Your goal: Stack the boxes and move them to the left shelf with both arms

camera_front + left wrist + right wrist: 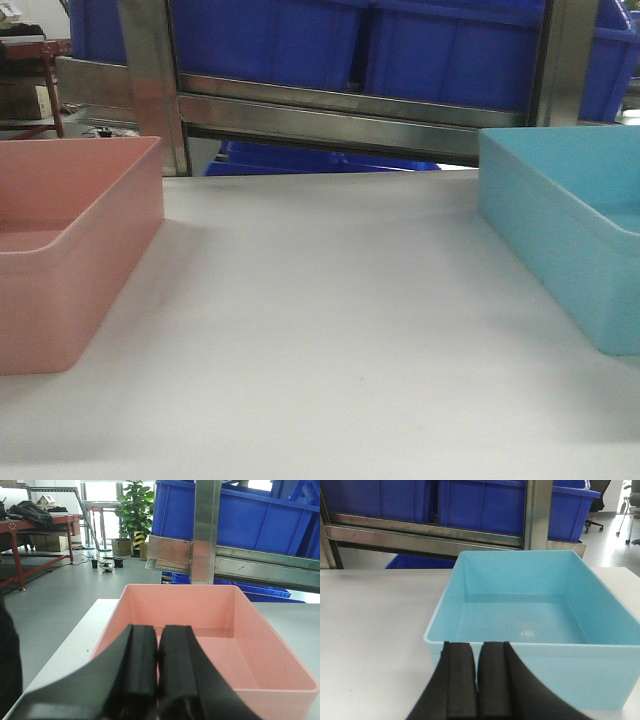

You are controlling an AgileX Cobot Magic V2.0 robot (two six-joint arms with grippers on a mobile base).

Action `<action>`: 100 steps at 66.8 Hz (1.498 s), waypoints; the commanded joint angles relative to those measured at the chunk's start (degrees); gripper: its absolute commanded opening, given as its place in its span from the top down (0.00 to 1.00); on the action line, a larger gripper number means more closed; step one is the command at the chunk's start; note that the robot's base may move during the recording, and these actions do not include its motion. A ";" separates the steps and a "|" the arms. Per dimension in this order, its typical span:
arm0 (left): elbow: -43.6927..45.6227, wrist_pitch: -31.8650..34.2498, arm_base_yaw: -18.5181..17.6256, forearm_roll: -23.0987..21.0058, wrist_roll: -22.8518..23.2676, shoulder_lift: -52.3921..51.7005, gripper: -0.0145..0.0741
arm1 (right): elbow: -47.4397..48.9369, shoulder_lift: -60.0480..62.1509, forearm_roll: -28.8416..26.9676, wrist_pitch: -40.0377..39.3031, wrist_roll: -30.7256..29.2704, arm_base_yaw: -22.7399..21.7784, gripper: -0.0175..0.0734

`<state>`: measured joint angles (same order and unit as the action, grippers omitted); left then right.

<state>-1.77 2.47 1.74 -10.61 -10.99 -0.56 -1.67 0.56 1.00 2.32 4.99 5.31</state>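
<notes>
**Two bins apart on the table, both grippers closed and empty**

Bins counted: two. One pink bin (pixel 70 250) is set at the left edge of the white table (pixel 320 330). One turquoise bin (pixel 560 230) is set at the right edge. They are well apart, with bare tabletop between them. Both are upright, open-topped and unstacked. Nothing is seen inside either one.

Grippers counted: two, each seen only from its own wrist camera.
- The left gripper (pixel 158 645) is held at the near end of the pink bin (pixel 235 665), its black fingers pressed together with nothing between them. Contact with the rim cannot be judged.
- The right gripper (pixel 478 652) is held at the near wall of the turquoise bin (pixel 520 615), jaws likewise closed on nothing.

Behind the table a steel rack (pixel 350 125) is seen, with two uprights (pixel 150 80) in the front view. On its upper level at least two dark blue crates (pixel 270 40) are lined side by side. One more (pixel 320 158) is seen below the bar.

Beyond the pink bin, in the left wrist view, are noted:
- one potted plant (pixel 135 505)
- one red-framed workbench (pixel 35 525)
- two cardboard boxes (pixel 121 546) on the floor

Any print on the cardboard boxes is too small to be read.
</notes>
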 commanded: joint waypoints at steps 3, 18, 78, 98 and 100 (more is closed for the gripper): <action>-1.65 5.65 -0.41 -0.40 0.03 -1.04 0.84 | 1.05 1.20 0.10 -4.69 -0.47 -0.21 0.75; -1.65 5.55 -0.41 -0.40 0.03 -1.04 0.84 | 1.05 1.20 0.10 -4.69 -0.47 -0.21 0.75; 54.92 -33.41 -0.30 1.36 -0.75 48.38 0.52 | 1.05 1.20 0.10 -4.75 -0.47 -0.21 0.75; 68.43 -42.39 5.38 4.78 -0.63 68.56 0.21 | 1.05 1.20 0.10 -4.75 -0.47 -0.21 0.75; 69.70 -43.65 7.17 4.78 -0.63 70.30 0.21 | 1.05 1.20 0.10 -4.75 -0.47 -0.21 0.75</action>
<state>63.32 -41.21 5.83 -6.27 -11.51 67.24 -1.67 0.56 1.00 2.32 4.99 5.31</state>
